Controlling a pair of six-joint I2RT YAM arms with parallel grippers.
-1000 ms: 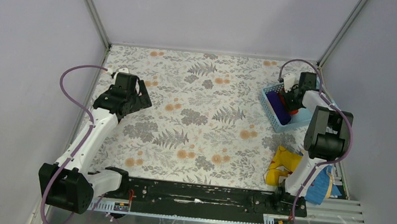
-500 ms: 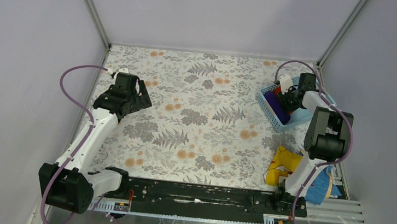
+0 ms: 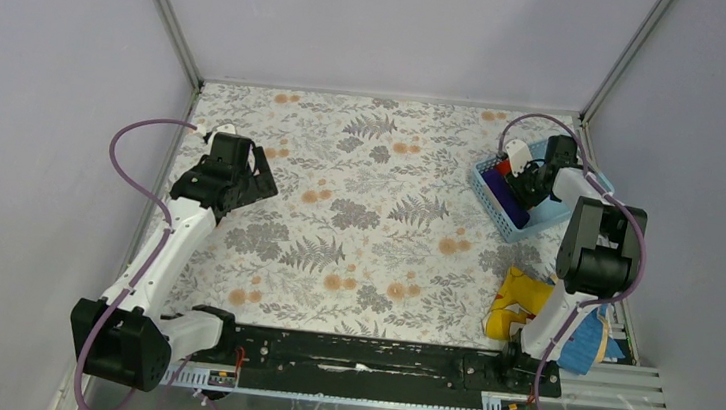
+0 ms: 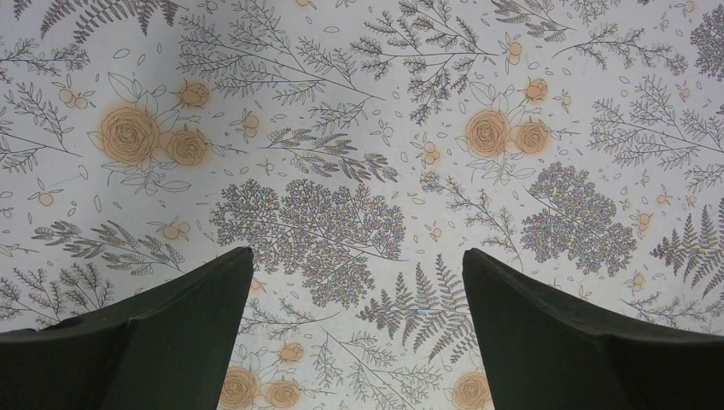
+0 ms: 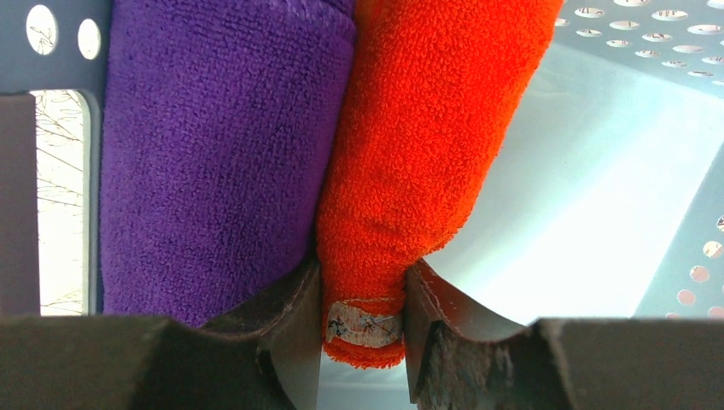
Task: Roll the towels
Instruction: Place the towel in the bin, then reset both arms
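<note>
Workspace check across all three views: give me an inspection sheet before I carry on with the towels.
Surface: floral-print table, flat.
Job's things: purple towel and orange-red towel, both looking rolled, side by side and touching in the blue basket at far right.
Clutter: yellow-and-blue cloth crumpled by the right arm's base.
Grippers: left gripper open above bare table; right gripper shut on the orange-red towel's end, inside the basket.
Cables: left cable and right cable, both purple, loop off the arms; no snag seen.
Surroundings: plain walls with metal frame posts; nothing else seen.
</note>
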